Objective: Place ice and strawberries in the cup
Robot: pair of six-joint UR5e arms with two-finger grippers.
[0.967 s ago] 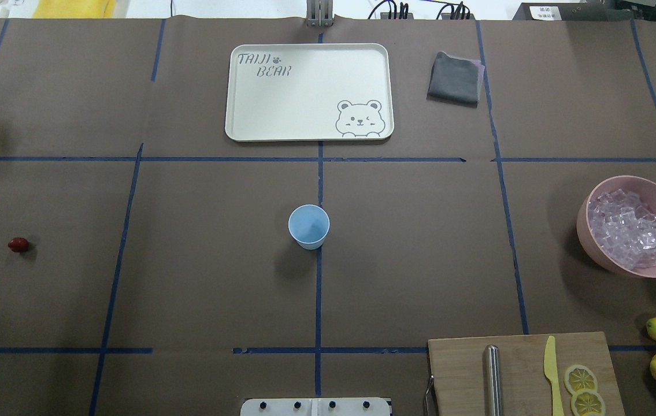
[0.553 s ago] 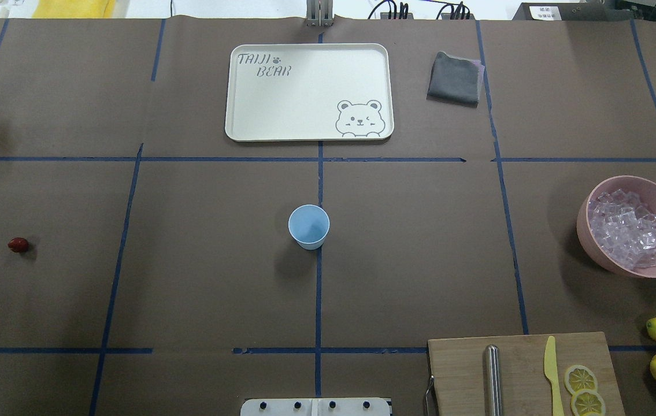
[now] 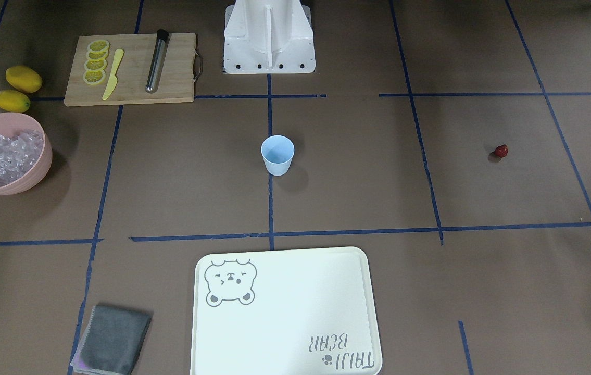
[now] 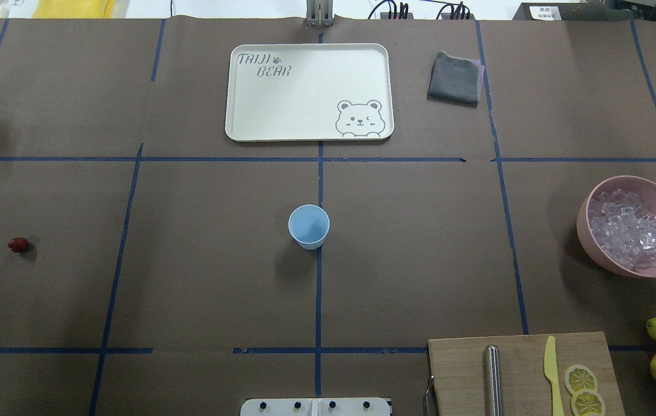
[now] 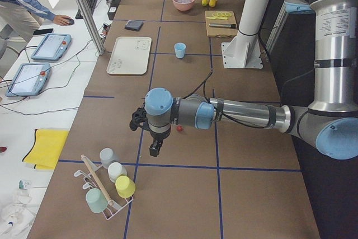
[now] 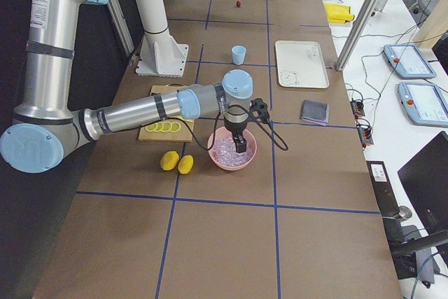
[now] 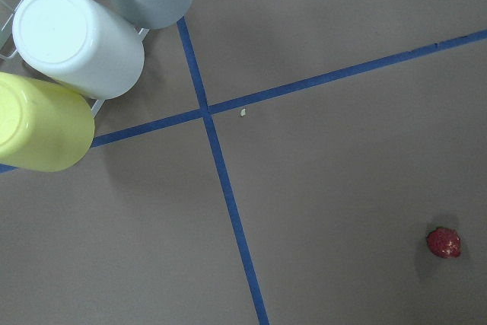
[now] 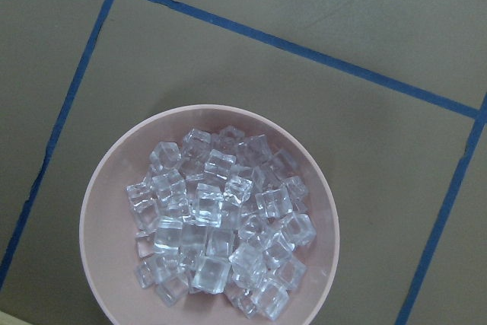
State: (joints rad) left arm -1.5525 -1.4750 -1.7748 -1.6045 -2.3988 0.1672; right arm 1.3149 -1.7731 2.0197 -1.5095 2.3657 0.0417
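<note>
**Arms out over berry and ice, cup between**

My left gripper (image 5: 155, 149) hangs above the brown paper-covered table (image 4: 420, 260), near the small dark red strawberry (image 4: 18, 245). My right gripper (image 6: 241, 146) hangs over the large pink bowl (image 4: 585, 222), which is heaped with clear glassy ice cubes (image 4: 628, 230). I cannot tell whether either pair of fingers is parted or closed. The small pale blue plastic cup (image 4: 308, 226) stands upright mid-table, well apart from berry and bowl.
</note>
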